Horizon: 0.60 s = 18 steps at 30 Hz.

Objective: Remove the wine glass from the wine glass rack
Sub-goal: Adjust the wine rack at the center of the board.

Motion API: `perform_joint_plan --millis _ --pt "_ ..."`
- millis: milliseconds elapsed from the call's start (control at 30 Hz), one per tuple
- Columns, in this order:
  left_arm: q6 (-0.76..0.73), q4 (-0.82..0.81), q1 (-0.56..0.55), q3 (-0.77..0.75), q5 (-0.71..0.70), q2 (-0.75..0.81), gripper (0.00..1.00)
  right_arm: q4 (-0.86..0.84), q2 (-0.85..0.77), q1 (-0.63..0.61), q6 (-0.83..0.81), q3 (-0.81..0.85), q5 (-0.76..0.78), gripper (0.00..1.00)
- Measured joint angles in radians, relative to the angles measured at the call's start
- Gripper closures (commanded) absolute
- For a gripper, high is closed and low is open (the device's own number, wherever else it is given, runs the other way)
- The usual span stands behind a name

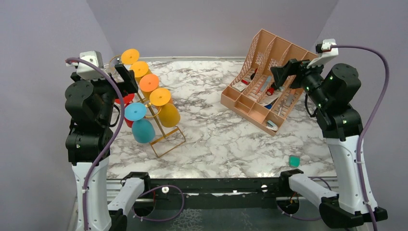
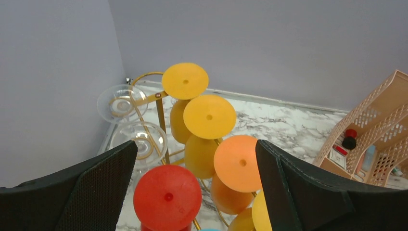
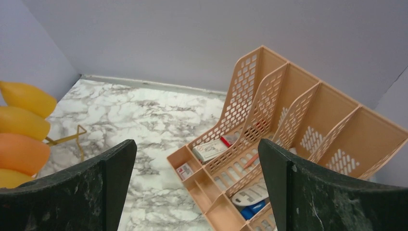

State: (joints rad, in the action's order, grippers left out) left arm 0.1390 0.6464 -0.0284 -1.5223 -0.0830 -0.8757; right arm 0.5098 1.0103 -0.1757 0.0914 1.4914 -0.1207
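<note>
L arm raised over table's left side, wrist roughly level; left gripper (image 2: 195, 147) spread wide, empty, just above red wine glass (image 2: 167, 196) hung on wine glass rack (image 1: 166, 137). R arm high; right gripper (image 3: 197, 144) also spread, above peach organizer (image 3: 288, 134), far right.

- Left gripper (image 2: 195, 144): both fingers (image 2: 82, 192) run off the wrist view's bottom edge.
- Red glass (image 2: 167, 197) between them: only the foot shows, and the bowl is cut off below.
- Rack (image 2: 161, 120): the rails beneath the left gripper are partly hidden by glasses (image 2: 209, 115).
- Organizer (image 3: 269, 144) ahead of the right gripper (image 3: 195, 144): cut off right and below, its contents partly hidden.
- Green thing (image 1: 294, 160) behind the right gripper: too small to identify.
</note>
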Motion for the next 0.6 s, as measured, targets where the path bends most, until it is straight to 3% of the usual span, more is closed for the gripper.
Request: perform_joint_plan --millis 300,600 --pt "0.118 0.111 -0.032 0.116 -0.067 0.135 0.01 -0.031 -0.175 -0.002 0.124 -0.285 -0.151 0.01" --pt "0.229 0.260 -0.053 0.071 -0.180 0.239 0.01 -0.085 -0.288 -0.009 0.236 -0.579 -0.436 0.01"
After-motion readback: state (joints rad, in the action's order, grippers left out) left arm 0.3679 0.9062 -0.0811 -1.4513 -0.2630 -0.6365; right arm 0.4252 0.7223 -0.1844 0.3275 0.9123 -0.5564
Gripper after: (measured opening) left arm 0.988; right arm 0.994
